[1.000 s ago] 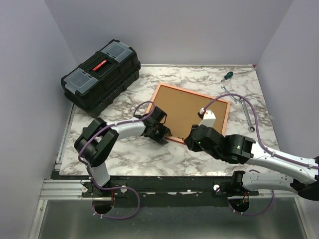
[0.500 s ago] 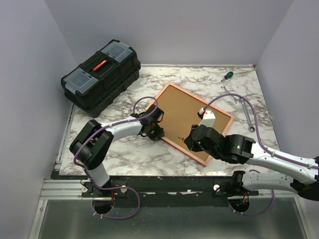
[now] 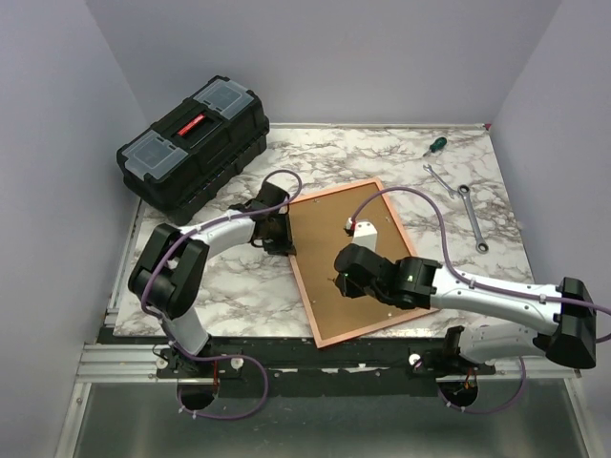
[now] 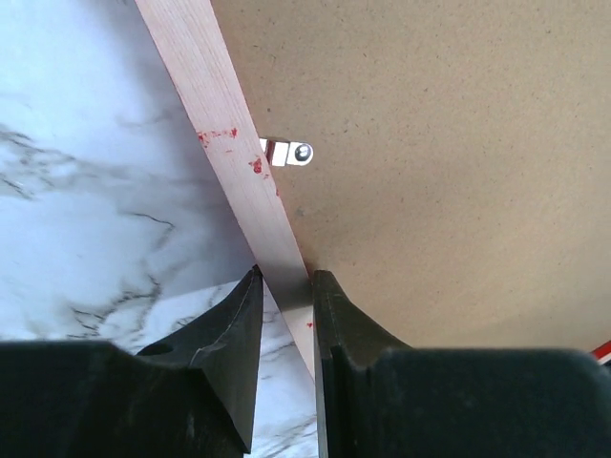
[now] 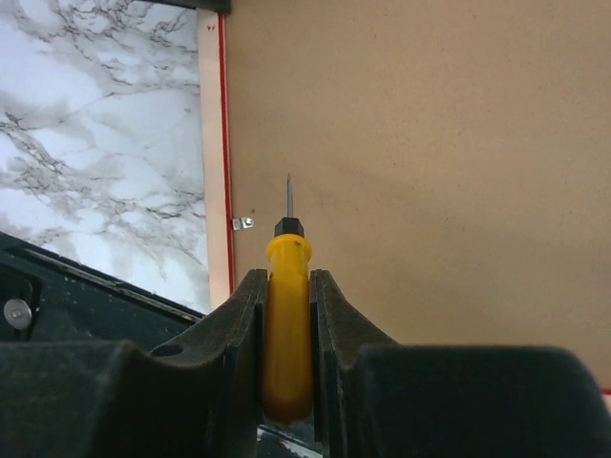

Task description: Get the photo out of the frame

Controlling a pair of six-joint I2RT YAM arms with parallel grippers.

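Observation:
The red frame (image 3: pixel 303 277) lies face down on the marble table, its brown backing board (image 3: pixel 325 243) facing up. The photo is hidden under the board. My left gripper (image 3: pixel 284 232) is shut on the frame's left rail (image 4: pixel 220 124), one finger on each side of it (image 4: pixel 284 286). A small metal clip (image 4: pixel 286 153) sits on the board's edge just ahead. My right gripper (image 3: pixel 342 279) is shut on a yellow-handled screwdriver (image 5: pixel 286 315), tip pointing over the board (image 5: pixel 430 143) near another clip (image 5: pixel 242 223) by the frame rail (image 5: pixel 212 143).
A black toolbox (image 3: pixel 193 141) stands at the far left. A green-handled screwdriver (image 3: pixel 435 145) and two wrenches (image 3: pixel 473 219) lie at the far right. The frame's near corner reaches the table's front edge (image 3: pixel 239 336).
The frame has turned clockwise in the top view, its long side now running near to far. My left gripper swung back and left with the rail; my right gripper moved left with the screwdriver.

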